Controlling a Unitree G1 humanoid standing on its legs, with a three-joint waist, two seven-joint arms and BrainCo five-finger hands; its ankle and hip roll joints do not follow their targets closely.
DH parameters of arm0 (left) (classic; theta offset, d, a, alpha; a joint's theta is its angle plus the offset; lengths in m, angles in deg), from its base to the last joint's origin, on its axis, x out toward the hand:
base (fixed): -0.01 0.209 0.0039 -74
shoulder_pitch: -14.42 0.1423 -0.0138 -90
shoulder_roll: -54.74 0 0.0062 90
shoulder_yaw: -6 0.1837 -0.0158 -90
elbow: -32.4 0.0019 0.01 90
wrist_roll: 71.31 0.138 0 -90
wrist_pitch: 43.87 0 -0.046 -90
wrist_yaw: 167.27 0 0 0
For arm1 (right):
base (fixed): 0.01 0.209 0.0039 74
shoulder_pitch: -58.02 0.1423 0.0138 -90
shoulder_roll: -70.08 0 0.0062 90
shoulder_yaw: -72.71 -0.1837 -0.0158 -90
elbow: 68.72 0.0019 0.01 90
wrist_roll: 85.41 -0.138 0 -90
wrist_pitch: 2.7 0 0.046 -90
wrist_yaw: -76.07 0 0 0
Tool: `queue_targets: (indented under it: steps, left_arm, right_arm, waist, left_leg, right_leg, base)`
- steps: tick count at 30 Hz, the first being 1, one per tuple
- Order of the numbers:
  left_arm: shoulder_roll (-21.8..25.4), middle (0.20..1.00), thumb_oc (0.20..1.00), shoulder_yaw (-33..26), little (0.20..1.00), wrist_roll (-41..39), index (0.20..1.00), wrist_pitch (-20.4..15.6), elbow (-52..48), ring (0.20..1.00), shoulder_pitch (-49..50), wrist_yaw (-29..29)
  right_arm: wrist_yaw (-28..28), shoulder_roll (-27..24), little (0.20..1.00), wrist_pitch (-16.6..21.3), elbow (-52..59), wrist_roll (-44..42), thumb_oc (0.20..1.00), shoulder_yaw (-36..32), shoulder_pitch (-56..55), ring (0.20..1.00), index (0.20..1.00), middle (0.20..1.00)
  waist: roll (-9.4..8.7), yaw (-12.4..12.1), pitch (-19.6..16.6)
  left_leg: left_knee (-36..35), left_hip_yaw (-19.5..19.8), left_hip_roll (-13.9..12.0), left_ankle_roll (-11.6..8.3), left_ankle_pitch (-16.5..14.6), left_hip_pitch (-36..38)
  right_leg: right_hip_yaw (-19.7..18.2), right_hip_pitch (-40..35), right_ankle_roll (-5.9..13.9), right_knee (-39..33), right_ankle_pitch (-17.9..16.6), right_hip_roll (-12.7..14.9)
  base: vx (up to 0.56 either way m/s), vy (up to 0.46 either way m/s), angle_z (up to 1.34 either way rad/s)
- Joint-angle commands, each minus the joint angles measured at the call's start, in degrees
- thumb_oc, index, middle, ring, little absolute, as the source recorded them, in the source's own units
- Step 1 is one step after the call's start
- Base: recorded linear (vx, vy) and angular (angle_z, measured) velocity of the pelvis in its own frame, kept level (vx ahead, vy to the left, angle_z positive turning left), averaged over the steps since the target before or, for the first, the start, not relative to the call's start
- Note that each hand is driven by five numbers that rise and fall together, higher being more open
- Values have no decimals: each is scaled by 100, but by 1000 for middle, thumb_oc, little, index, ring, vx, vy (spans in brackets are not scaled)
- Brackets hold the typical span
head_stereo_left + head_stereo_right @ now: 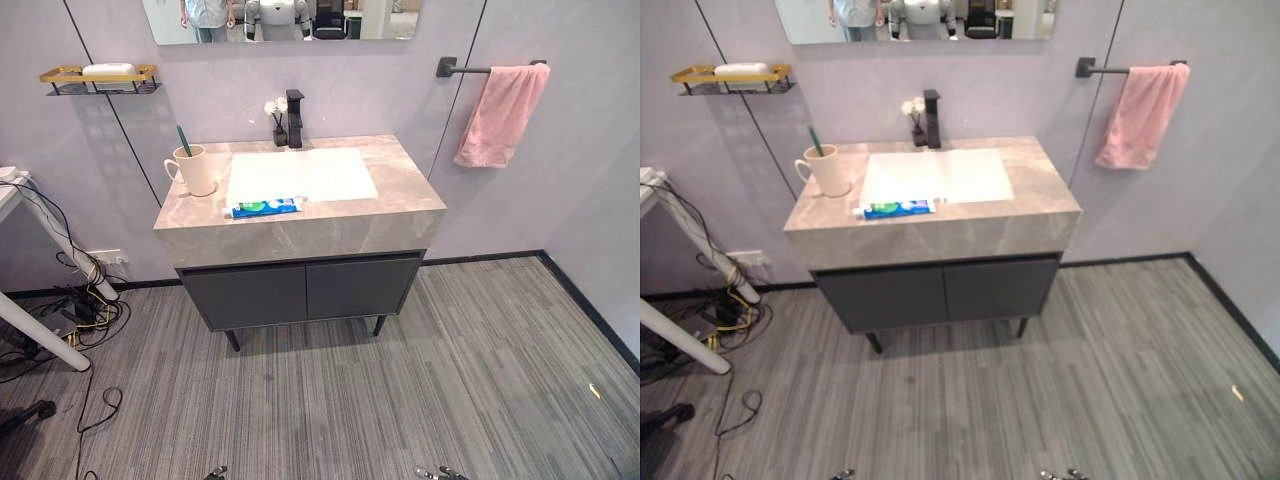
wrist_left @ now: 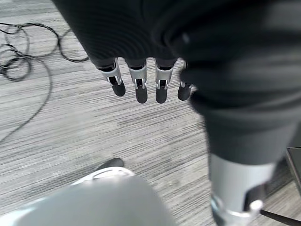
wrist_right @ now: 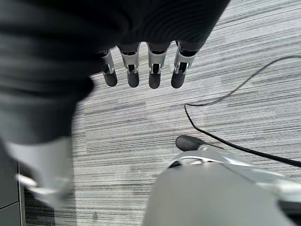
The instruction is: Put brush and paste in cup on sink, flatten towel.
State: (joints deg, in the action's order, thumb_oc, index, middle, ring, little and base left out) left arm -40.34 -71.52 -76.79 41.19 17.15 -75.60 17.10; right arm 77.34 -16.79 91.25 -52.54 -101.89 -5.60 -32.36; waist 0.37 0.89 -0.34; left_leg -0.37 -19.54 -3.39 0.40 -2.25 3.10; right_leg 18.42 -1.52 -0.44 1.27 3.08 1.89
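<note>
Both hands hang over the floor, holding nothing: your left hand [image 2: 141,84] shows its fingers straight and relaxed above the grey striped floor [image 2: 94,132], and your right hand [image 3: 141,75] shows the same.

Ahead stands the vanity [image 1: 300,225], a grey stone top on a dark cabinet [image 1: 300,290], with a white sink [image 1: 310,172] sunk in its middle and a black tap [image 1: 294,118] at the back edge. On the wall to the right, a pink towel [image 1: 500,115] hangs bunched and uneven over a dark bar [image 1: 470,69], well apart from the vanity. A cup [image 1: 196,170] stands upright on the top's left side, just beside the sink. A green brush [image 1: 184,140] stands tilted in the cup. A blue and green paste [image 1: 265,207] lies flat on the front rim, beside the cup. A gold shelf [image 1: 98,80] with a white bar on it is on the left wall.
</note>
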Motion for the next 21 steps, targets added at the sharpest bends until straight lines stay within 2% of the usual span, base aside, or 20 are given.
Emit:
queue_targets:
  steps: [1,7,14,16,18,20,21]
  left_arm:
    - [-60,1000,1000,-24,1000,-212,1000,-193,170,1000,-411,152]
    - [-48,1000,1000,-39,1000,-578,1000,-366,-256,1000,-418,395]
    - [70,1000,1000,-52,1000,-1011,1000,-616,-1151,1000,-391,651]
    - [130,1000,1000,-5,1000,-1101,1000,-675,-1443,1000,-451,737]
    - [182,1000,1000,92,1000,-1159,1000,-705,-1758,1000,-571,773]
    - [275,1000,1000,183,1000,-1081,1000,-714,-1905,1000,-660,777]
    - [277,1000,1000,185,1000,-1081,1000,-712,-1905,1000,-666,778]
  right_arm:
    - [-94,-124,1000,255,-270,-396,1000,15,499,1000,1000,1000]
    - [-122,-167,1000,463,489,-450,1000,373,741,1000,1000,1000]
    - [-175,-304,1000,600,1356,-285,1000,782,901,1000,1000,1000]
    - [-230,-403,1000,657,1671,-336,1000,757,904,1000,1000,1000]
    - [-314,-467,1000,691,1904,-412,1000,690,890,1000,1000,1000]
    - [-346,-517,1000,698,2105,-391,1000,651,848,1000,1000,1000]
    - [-348,-516,1000,693,2115,-389,1000,645,846,1000,1000,1000]
  waist:
    - [-54,39,167]
    - [-29,-48,258]
    - [-54,-181,560]
    - [-99,-163,721]
    - [-102,-46,856]
    - [-127,-20,971]
    - [-133,-19,963]
  left_leg:
    - [-463,97,-269,-519,412,427]
    - [-463,193,-267,-530,450,395]
    - [-313,300,-261,-537,539,210]
    - [134,229,-332,-563,494,-135]
    - [482,-24,-520,-628,378,-368]
    - [905,-11,-638,-644,237,-575]
    - [959,-3,-641,-642,209,-619]
  right_leg:
    - [92,-439,868,-505,-697,693]
    - [127,-401,852,-410,-642,705]
    - [150,-232,803,-149,-531,754]
    - [298,-61,777,202,-446,838]
    - [437,247,796,769,-206,925]
    - [484,505,805,1384,-8,1053]
    - [482,547,807,1442,23,1072]
  base:
    - [0,0,0]
    - [-5,-20,5]
    - [-45,-29,3]
    - [-145,-28,20]
    - [-133,12,34]
    - [-54,23,52]
    - [-57,37,43]
